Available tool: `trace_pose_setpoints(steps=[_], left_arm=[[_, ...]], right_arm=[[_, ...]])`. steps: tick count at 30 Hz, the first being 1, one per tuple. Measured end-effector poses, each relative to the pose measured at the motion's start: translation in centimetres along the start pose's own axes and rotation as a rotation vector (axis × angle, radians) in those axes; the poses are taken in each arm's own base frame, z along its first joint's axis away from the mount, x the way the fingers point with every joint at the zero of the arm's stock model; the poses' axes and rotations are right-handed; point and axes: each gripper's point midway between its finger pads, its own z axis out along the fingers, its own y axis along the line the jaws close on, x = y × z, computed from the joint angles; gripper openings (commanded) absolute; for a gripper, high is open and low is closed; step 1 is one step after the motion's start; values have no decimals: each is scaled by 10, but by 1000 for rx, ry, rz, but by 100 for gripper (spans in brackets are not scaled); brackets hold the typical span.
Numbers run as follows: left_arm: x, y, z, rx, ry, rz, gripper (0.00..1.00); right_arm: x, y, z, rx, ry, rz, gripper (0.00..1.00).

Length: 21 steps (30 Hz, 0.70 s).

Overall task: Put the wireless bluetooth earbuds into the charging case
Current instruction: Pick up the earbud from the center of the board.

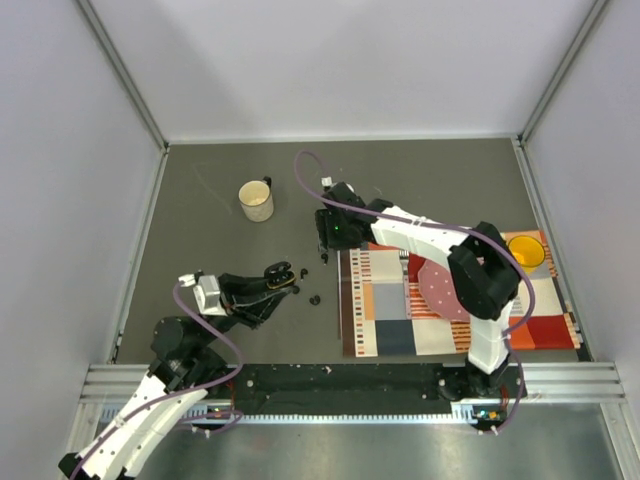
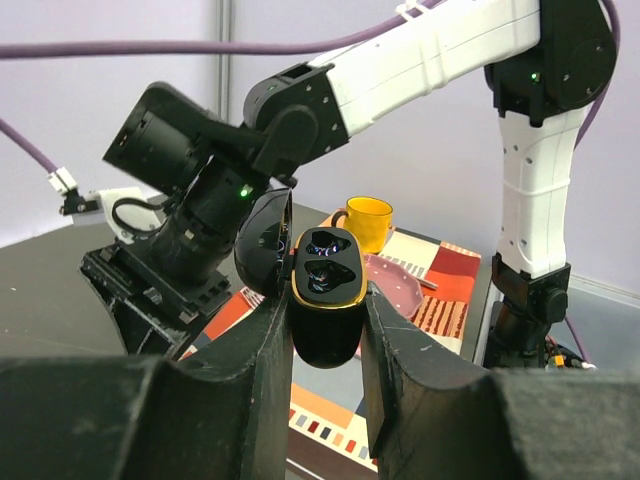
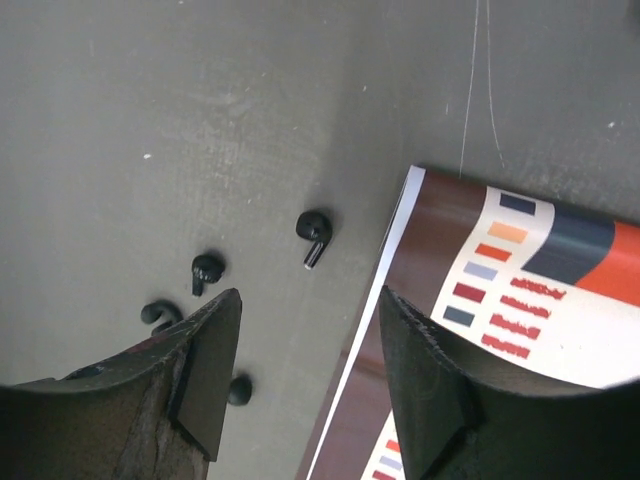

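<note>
My left gripper is shut on a black charging case with a gold rim. In the left wrist view the case sits between my fingers, its lid open to the left and its two wells showing. Several tiny black earbuds lie on the grey table under my right gripper, which is open and empty. One lies ahead of the jaws, two lie by the left finger, and one lies beside it. In the top view the right gripper hangs over them.
A patchwork mat lies at the right with a pink plate and a yellow cup on it. Its edge runs just right of the earbuds. A cream mug stands at the back left.
</note>
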Motion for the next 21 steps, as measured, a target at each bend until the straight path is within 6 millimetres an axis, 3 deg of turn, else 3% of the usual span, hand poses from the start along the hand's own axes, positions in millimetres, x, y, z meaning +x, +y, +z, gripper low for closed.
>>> trace_pose_setpoints(steps=[11,21], left_arm=[[0,1,-4,-18,9,1,0],[1,3,-4,-30,9,4,0]], right_arm=[[15,-2,37,57,58,23,47],[5,2,52,71,41,37,39]])
